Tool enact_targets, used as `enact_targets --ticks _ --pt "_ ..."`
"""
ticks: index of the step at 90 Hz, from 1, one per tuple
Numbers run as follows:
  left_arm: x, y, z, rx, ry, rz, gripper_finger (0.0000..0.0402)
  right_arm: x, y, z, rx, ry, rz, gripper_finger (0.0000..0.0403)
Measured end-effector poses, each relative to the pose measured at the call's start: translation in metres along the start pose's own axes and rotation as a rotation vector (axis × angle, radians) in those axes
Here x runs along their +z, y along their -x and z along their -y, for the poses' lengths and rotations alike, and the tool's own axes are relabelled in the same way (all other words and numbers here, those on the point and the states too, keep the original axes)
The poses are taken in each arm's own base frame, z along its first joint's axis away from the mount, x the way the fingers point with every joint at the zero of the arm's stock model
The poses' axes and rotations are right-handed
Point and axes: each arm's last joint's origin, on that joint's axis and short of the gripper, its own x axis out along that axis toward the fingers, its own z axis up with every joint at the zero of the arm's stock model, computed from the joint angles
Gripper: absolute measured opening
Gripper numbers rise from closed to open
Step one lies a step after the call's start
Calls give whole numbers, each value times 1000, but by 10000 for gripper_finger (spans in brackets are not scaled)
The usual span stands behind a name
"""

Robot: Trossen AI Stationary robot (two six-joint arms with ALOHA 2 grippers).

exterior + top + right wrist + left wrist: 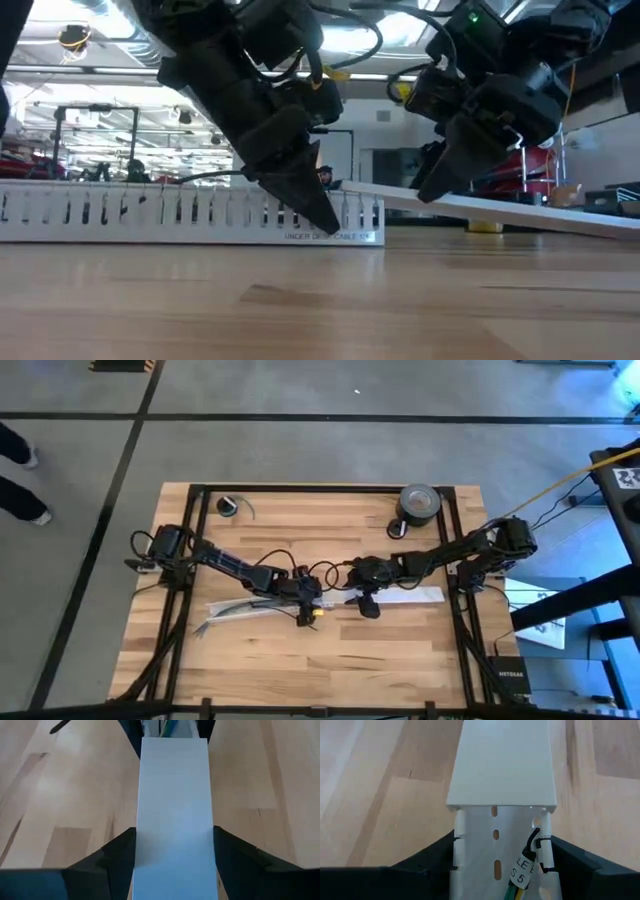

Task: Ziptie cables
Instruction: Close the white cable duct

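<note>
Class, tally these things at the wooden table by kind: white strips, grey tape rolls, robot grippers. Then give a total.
White strips: 2, slotted strip, flat strip
Grey tape roll: 1
Grippers: 2, left gripper, right gripper
Total: 5

Both arms reach inward and meet near the table's centre. The left arm stretches from its base at nine o'clock, its left gripper [306, 603] pointing down, fingers [432, 862] spread and clamped on a white slotted strip. The right arm extends from three o'clock; the right gripper [366, 598] angles down, fingers [117, 852] pressed against a flat white strip.
</note>
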Motion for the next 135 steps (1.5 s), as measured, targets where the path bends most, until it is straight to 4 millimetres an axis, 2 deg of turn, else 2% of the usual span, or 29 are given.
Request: enact_targets --ticks 25,65,115,135 --pt "0 0 0 4 -2 4 233 -2 -4 -5 -47 88 -5 215" --pt "0 1 -1 12 -10 0 233 8 -8 -4 -73 76 -25 215" --pt "4 5 4 7 -106 -18 234 8 -8 -4 -80 84 -29 217" --pt "2 0 4 10 -103 -22 234 9 -9 -4 -80 86 -8 217"
